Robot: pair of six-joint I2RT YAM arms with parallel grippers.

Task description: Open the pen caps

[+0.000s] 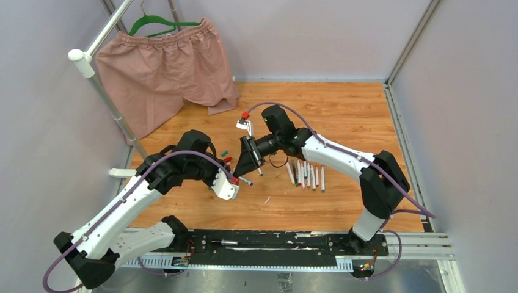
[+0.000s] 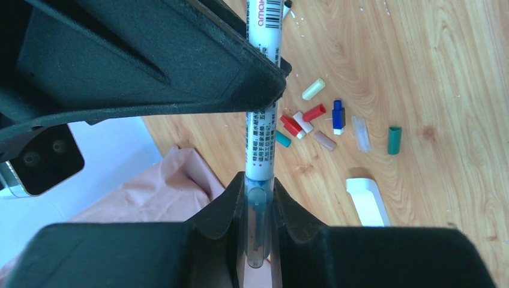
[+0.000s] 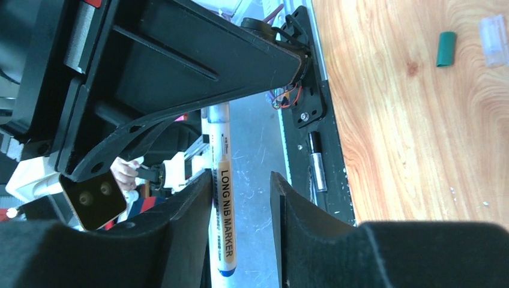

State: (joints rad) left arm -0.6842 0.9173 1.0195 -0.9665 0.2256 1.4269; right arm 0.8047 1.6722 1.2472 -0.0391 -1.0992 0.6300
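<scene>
My left gripper (image 2: 259, 195) is shut on the clear capped end of a white pen (image 2: 262, 129) and holds it above the table. The pen's barrel runs on between the fingers of my right gripper (image 3: 240, 180). Those jaws stand open: the barrel (image 3: 223, 216) lies against one finger, with a gap to the other. In the top view the two grippers, left (image 1: 235, 179) and right (image 1: 244, 168), meet mid-table. Loose pen caps lie on the wood: cream (image 2: 313, 89), red (image 2: 313, 112), blue (image 2: 338, 115), green (image 2: 394, 140). Several pens (image 1: 305, 174) lie in a row to the right.
Pink shorts (image 1: 162, 67) hang on a green hanger at the back left, from a white rack pole (image 1: 110, 101). A white bar end (image 2: 367, 201) lies near the caps. Grey walls enclose the wooden table (image 1: 342, 116). A black base rail (image 1: 275, 247) runs along the near edge.
</scene>
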